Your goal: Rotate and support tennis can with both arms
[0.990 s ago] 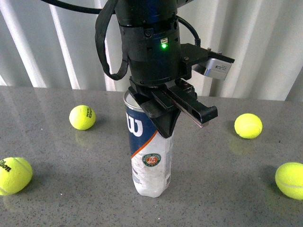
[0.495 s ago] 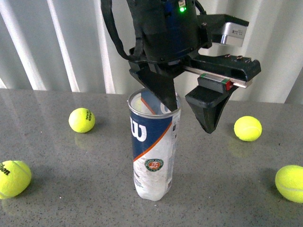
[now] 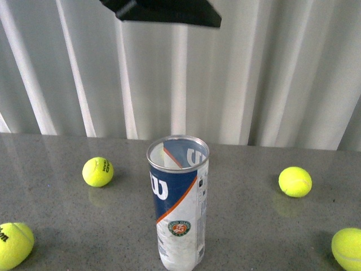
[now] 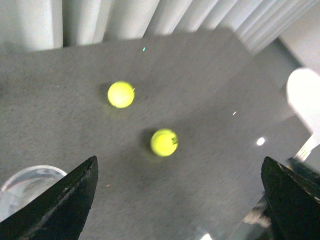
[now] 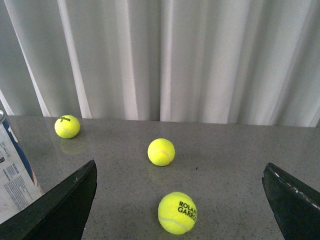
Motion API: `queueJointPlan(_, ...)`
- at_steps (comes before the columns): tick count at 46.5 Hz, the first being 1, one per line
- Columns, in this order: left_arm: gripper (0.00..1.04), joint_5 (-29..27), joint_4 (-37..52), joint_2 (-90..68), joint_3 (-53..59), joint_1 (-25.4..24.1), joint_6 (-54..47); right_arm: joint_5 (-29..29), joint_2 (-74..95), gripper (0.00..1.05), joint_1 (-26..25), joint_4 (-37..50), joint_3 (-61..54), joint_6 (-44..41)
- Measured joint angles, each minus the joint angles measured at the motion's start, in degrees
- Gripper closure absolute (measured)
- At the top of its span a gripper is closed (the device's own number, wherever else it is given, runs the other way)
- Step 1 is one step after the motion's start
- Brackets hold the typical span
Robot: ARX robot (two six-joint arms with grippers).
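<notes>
The tennis can (image 3: 177,203) stands upright and alone in the middle of the grey table, with its open silver rim on top and the blue "W" label facing me. Nothing touches it. A black part of an arm (image 3: 163,11) shows at the top edge of the front view, high above the can. My left gripper (image 4: 180,200) is open above the table, and the can's rim (image 4: 30,182) lies just beside one of its fingers (image 4: 65,205). My right gripper (image 5: 180,205) is open and low, with the can's side (image 5: 15,175) at the frame edge.
Several yellow-green tennis balls lie loose on the table: one left of the can (image 3: 97,171), one right of it (image 3: 295,182), and two near the front corners (image 3: 12,244) (image 3: 347,248). A ball (image 5: 177,212) lies between the right gripper's fingers. White curtains hang behind the table.
The arm that hung over the can, one finger at its mouth, has risen almost out of the front view. The can stays upright and stands free.
</notes>
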State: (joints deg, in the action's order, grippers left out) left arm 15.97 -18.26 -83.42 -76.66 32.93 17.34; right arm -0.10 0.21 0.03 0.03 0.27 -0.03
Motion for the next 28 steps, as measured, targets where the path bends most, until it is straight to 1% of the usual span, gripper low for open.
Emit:
queueJointPlan(5,0.07,-0.44,1.84,3.10,1.42,0.46,6.19,-0.02,0.00,0.07,0.00,0.00,0.00,0.00)
queueJointPlan(9,0.07,-0.37,1.88,2.84,1.95,0.79,8.33,-0.04,0.00,0.07,0.00,0.00,0.00,0.00)
queueJointPlan(10,0.07,-1.22,2.08,2.58,2.29,0.83,8.61,-0.04,0.00,0.07,0.00,0.00,0.00,0.00)
queueJointPlan(11,0.09,-5.01,4.57,2.62,3.67,1.44,7.56,-0.02,0.00,0.07,0.00,0.00,0.00,0.00)
queueJointPlan(13,0.16,-17.18,14.14,3.48,8.66,2.08,3.63,0.00,0.00,0.07,0.02,0.00,0.00,0.00)
queueJointPlan(14,0.18,-20.20,16.61,3.76,10.05,2.08,1.88,0.00,0.00,0.07,0.00,0.00,0.00,0.02)
queueJointPlan(16,0.25,-31.17,25.62,5.53,15.89,1.55,-2.43,-0.02,0.00,0.07,0.00,0.00,0.00,0.00)
queueJointPlan(17,0.29,-35.10,29.51,6.82,18.88,1.22,-5.31,-0.02,0.02,0.07,0.00,0.00,0.00,0.00)
queueJointPlan(18,0.32,-37.92,32.72,8.20,21.38,0.68,-7.43,0.00,0.02,0.07,0.00,0.00,0.00,0.02)
queueJointPlan(19,0.34,-38.75,33.48,8.55,22.01,0.37,-7.89,0.00,0.02,0.07,0.00,0.00,0.00,0.00)
queueJointPlan(20,0.38,-42.25,37.24,10.62,25.11,-0.39,-9.86,0.02,0.04,0.07,0.00,0.00,0.00,0.02)
queueJointPlan(21,0.41,-43.71,39.56,12.35,27.58,-1.29,-10.73,0.09,0.02,0.07,0.00,0.00,0.00,0.02)
queueJointPlan(23,0.48,-44.30,42.77,15.89,32.13,-3.06,-12.59,0.13,0.00,0.07,0.00,0.00,0.00,0.02)
queueJointPlan(24,0.54,-43.82,44.33,18.21,35.17,-4.26,-13.57,0.11,0.02,0.07,0.00,0.00,0.00,0.02)
queueJointPlan(27,0.68,-41.20,46.45,23.12,42.45,-7.61,-15.23,-0.22,0.00,0.07,0.00,0.00,0.00,0.00)
queueJointPlan(28,0.74,-40.35,46.93,24.44,44.85,-8.83,-15.54,-0.20,0.00,0.07,0.00,0.00,0.00,0.00)
